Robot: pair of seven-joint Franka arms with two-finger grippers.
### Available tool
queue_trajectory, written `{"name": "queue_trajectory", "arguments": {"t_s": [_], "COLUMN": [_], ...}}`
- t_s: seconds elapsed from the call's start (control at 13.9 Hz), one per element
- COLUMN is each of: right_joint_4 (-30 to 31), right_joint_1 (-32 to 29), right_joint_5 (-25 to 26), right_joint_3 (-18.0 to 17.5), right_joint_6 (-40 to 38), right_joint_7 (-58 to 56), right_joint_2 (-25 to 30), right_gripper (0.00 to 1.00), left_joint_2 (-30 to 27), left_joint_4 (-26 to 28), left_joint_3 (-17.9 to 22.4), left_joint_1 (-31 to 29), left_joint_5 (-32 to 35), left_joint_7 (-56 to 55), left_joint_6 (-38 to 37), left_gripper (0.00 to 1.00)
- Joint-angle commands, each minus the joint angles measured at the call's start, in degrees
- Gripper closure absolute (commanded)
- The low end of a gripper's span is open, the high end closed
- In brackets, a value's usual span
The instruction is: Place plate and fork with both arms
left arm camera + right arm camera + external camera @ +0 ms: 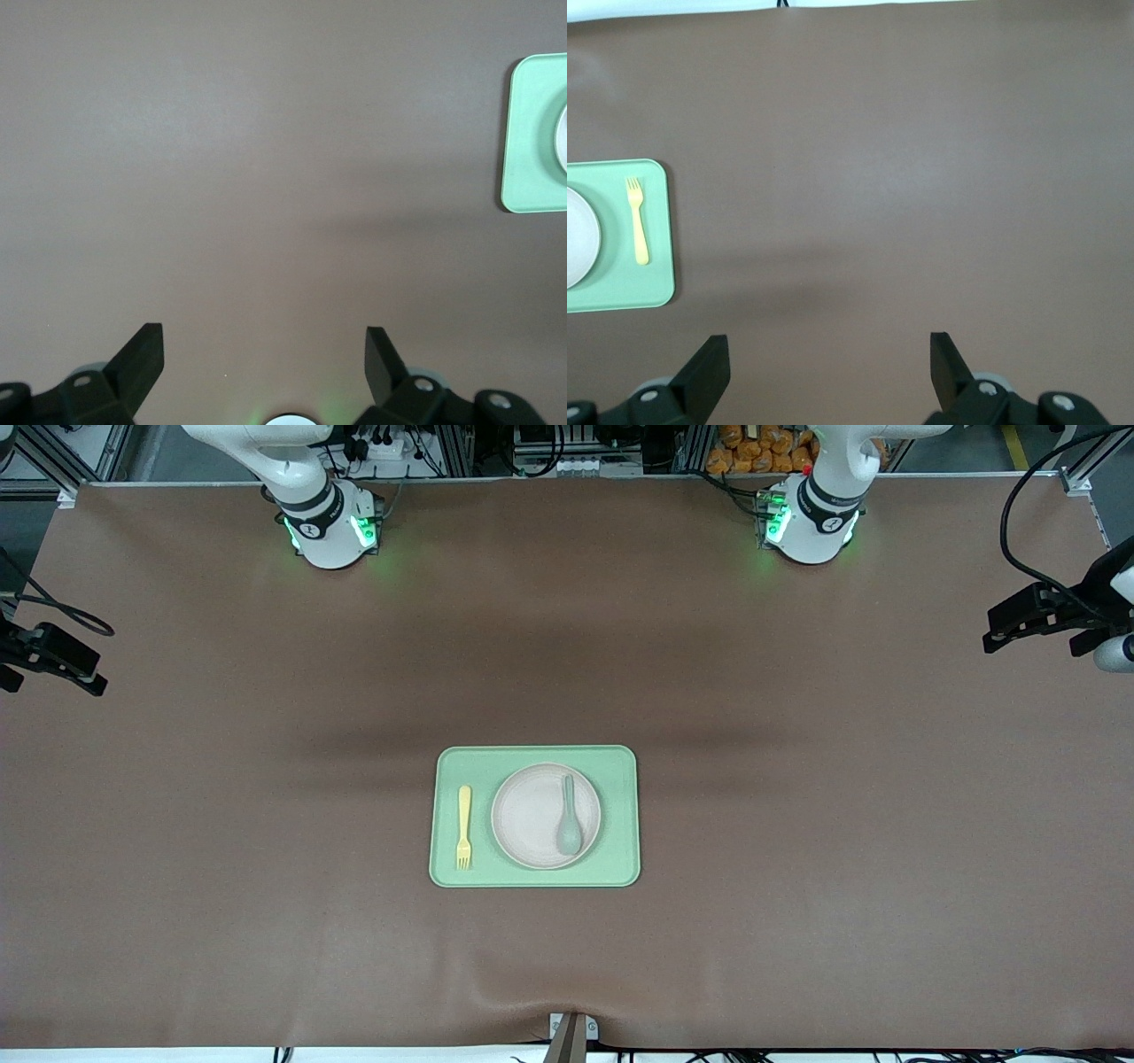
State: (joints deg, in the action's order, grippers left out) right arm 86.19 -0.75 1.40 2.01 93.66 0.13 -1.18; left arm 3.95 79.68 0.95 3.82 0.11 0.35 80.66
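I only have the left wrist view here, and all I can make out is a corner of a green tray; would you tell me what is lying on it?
Observer: The plate sits on the green tray, with a grey-green spoon lying in it.
Operator: Thank you. Is the fork on the tray too?
Observer: Yes, the fork lies flat on the tray beside the plate, toward the right arm's end, not touching it.
Operator: And where is the right gripper?
Observer: The right gripper is open over bare table toward the right arm's end, holding nothing. The left gripper is open and empty too.
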Motion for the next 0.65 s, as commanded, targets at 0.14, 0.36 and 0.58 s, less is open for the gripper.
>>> {"name": "queue_trajectory", "arguments": {"t_s": [0.14,0.36,0.58], "right_joint_4": [-2.1,-1.8,-1.6], "right_joint_1": [0.2,-1.1,-0.7], "right_joint_5": [-0.2,-4.4,-4.4], "right_joint_3": [-0.2,0.2,-0.1], "right_joint_6": [-0.9,-2.7,-2.6], "right_joint_7": [-0.3,-0.6,-0.3], "right_joint_2": [-0.6,-0.3,-0.1], "right_gripper": [0.0,0.0,0.0], "left_joint_2": [-0.2,-0.2,-0.2], "left_joint_4": [-0.1,-0.1,-0.1], "left_joint_3": [-0.3,-0.3,-0.3], "left_joint_1": [-0.1,-0.1,-0.2], "left_joint_5": [0.9,0.9,0.9], "left_joint_7": [-0.6,-0.6,-0.6], "left_joint_6": [0.3,0.4,0.6], "left_gripper": [0.0,0.0,0.0]}}
